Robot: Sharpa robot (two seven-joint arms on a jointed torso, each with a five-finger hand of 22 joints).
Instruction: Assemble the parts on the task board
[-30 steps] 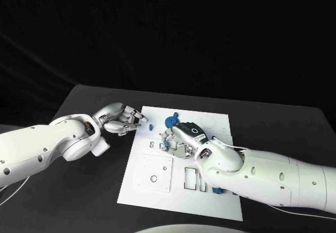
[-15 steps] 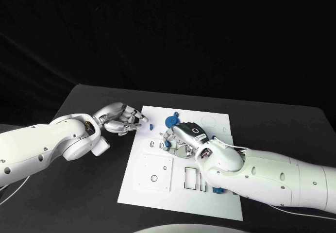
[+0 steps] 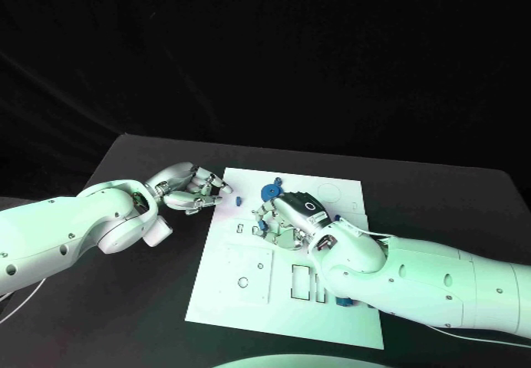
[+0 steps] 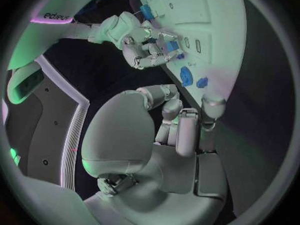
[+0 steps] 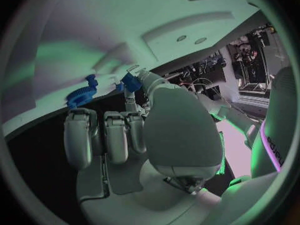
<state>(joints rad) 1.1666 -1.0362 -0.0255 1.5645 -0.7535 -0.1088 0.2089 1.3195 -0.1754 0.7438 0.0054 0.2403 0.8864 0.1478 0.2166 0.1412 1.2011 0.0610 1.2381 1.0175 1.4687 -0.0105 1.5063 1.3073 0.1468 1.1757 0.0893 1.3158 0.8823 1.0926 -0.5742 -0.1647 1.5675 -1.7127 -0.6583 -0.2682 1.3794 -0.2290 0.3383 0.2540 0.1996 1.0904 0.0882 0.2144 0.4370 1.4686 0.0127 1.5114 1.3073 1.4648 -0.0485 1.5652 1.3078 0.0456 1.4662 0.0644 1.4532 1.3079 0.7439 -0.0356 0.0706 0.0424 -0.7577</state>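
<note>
Task board (image 3: 232,299): white plate, flat on the black table (image 3: 133,322), centred between both arms. Several cut-outs visible in its near half.

Left hand (image 3: 190,188): positioned at the board's far-left corner, over the table edge of the plate. Fingers curled inward. Grasp state cannot be determined; nothing plainly visible between the fingers. In the left wrist view, same hand (image 4: 178,130) seen from behind, fingertips just short of the board edge.

Right hand (image 3: 285,218): placed over the board's far middle area, fingers bent down toward the plate. Small blue part (image 5: 130,81) pinched at the fingertips, as seen in the right wrist view. Same part (image 4: 170,45) visible in the left wrist view, held among the right hand's fingers (image 4: 147,60) just above the board.

Blue gear (image 3: 271,189): lying on the far part of the board, just beyond the right hand. Also visible in the left wrist view (image 4: 186,76) and the right wrist view (image 5: 80,94).

Small blue piece (image 3: 235,200): on the board near its left edge, between the left hand's fingertips and the gear. Seen in the left wrist view (image 4: 202,82) beside the gear.

Further blue part (image 3: 345,301): on the board's near-right area, partly hidden under the right forearm.
</note>
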